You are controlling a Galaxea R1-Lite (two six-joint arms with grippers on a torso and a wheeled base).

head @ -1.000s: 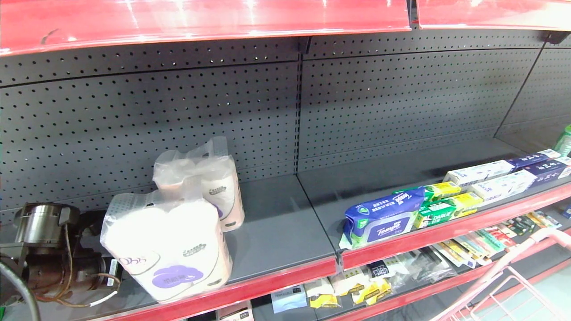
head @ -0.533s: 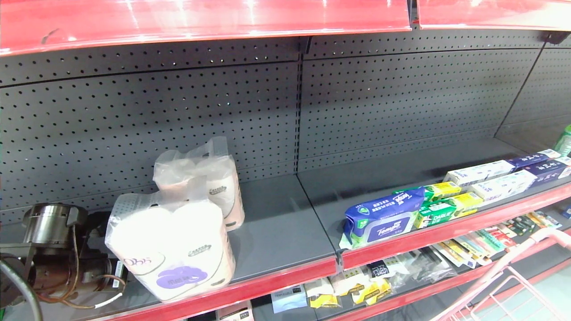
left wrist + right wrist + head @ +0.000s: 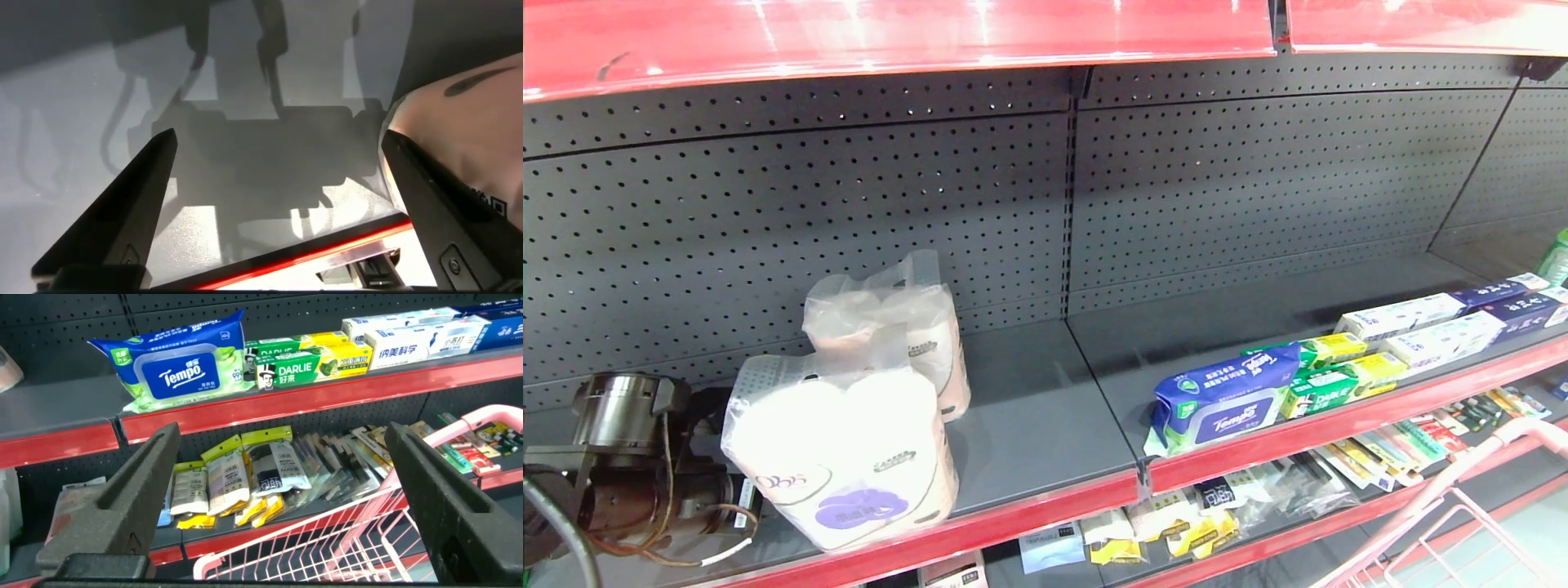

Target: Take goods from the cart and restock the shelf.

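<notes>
A front pack of toilet paper rolls [image 3: 841, 457] stands on the grey shelf [image 3: 1029, 433] near its red front lip. A second pack [image 3: 890, 343] is right behind it. My left arm [image 3: 621, 465] lies on the shelf just left of the front pack. In the left wrist view my left gripper [image 3: 279, 139] is open over bare shelf, and the pack [image 3: 466, 106] presses against the outside of one finger [image 3: 433, 204]. My right gripper [image 3: 283, 429] is open and holds nothing, in front of the shelf and above the pink cart [image 3: 327, 539].
A blue wet-wipes pack [image 3: 1225, 400], green toothpaste boxes [image 3: 1339, 371] and white boxes [image 3: 1421, 322] line the shelf's right half. Hanging packets [image 3: 1176, 523] fill the shelf below. The pink cart's rim [image 3: 1445, 523] is at the lower right. The shelf's middle is bare.
My left arm and the front toilet paper pack have shifted a little to the right along the shelf. Nothing else has moved.
</notes>
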